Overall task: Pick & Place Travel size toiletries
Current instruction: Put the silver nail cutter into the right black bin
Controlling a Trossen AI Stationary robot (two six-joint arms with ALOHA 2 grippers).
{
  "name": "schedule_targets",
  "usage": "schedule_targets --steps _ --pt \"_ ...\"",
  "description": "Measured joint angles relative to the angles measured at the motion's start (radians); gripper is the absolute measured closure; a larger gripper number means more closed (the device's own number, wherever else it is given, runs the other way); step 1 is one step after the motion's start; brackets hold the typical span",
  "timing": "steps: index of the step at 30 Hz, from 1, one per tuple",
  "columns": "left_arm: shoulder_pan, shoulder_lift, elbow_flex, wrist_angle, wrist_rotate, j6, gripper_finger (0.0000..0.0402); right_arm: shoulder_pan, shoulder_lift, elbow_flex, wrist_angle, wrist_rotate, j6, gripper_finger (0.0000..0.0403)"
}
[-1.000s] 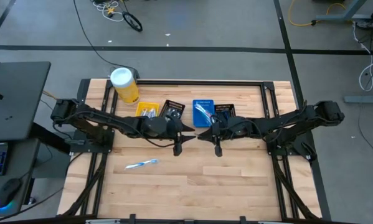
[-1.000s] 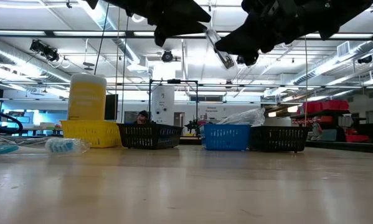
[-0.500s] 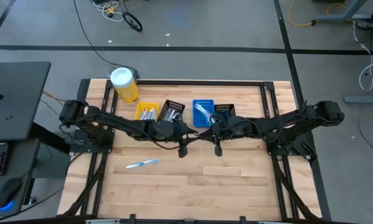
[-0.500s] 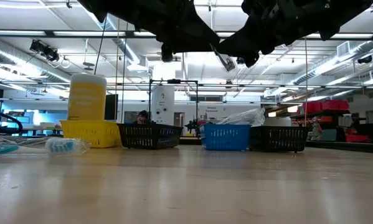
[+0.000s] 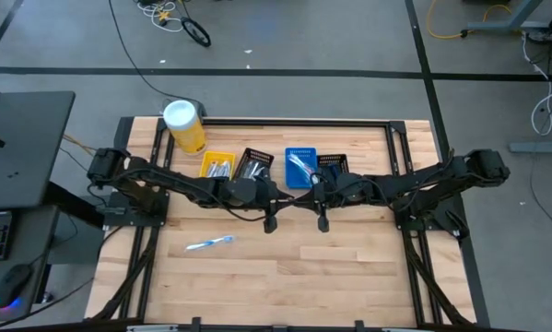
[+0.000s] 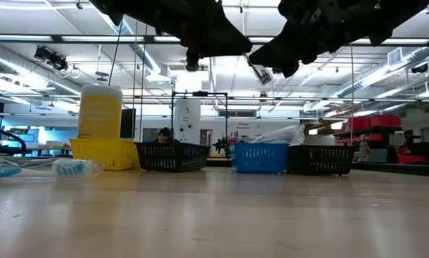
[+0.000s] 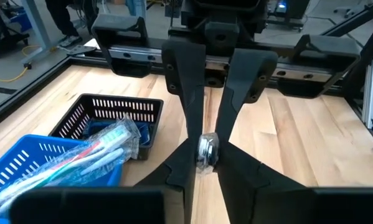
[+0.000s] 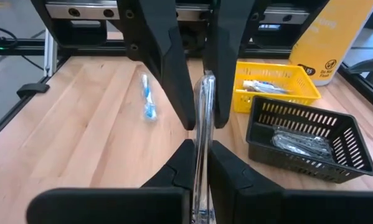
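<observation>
Now, line by line:

Packet: a slim, clear-wrapped packet (image 8: pixel 204 102) is held up in the air, off the table, just in front of the blue bin (image 7: pixel 30 158). What is inside cannot be told for certain.
Right gripper: the right gripper (image 8: pixel 200 149) is clamped narrowly on the packet, which runs lengthwise out past its fingertips.
Left gripper: the left gripper (image 7: pixel 205 163) faces the right one tip to tip, in front of the blue bin. Its fingers are drawn in narrow at either side of the packet's silvery end. Firm contact is likely but cannot be told for sure.
Step judged: a hand-over between the two grippers appears to be in hand.
Handling: the packet is judged very light, with a stiff core under slick, crinkly film. A hold near one end may let it swing or slip, so it is better taken across its narrow width, close to the middle, with modest squeeze.
Blue bin: wrapped toothbrushes are piled in it.
Black bins: one black bin (image 5: pixel 253 166) stands on each side of the blue bin. The one toward the left arm holds silvery pieces.
Yellow bin: the yellow bin (image 5: pixel 217 164) is found farther from the blue bin, on the left arm's side.
Loose toothbrush: a light-blue toothbrush (image 5: pixel 209 243) lies flat on the table, well apart from the blue bin, not yet collected.
</observation>
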Motion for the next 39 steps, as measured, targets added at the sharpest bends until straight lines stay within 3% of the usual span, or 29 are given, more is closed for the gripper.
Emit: schedule_targets --steps 6,15,21,28,30,35,39 --pt "0.0 0.0 0.0 -0.004 0.007 0.011 0.0363 0.0 0.0 0.0 0.002 -0.005 -0.004 0.0368" --pt "0.0 -0.001 0.0 -0.044 -0.048 -0.011 0.0358 0.0 0.0 0.0 -0.021 0.02 0.007 0.03" --pt "0.003 -0.001 0.0 -0.189 -0.219 -0.084 0.0366 -0.007 0.0 0.0 -0.185 0.168 0.063 0.0287" --pt "0.016 -0.012 0.001 -0.326 -0.548 -0.249 0.0357 -0.011 0.0 0.0 -0.299 0.101 0.138 0.0286" --pt "0.045 -0.019 0.002 -0.415 -0.596 -0.328 0.0361 -0.012 0.0 0.0 -0.294 0.098 0.138 0.0286" --pt "0.141 0.003 -0.015 -0.588 -0.529 -0.431 0.0362 -0.012 0.0 0.0 -0.287 0.098 0.135 0.0285" --pt "0.196 0.018 -0.065 -0.538 -0.48 -0.435 0.0353 -0.012 0.0 0.0 -0.284 0.097 0.127 0.0285"
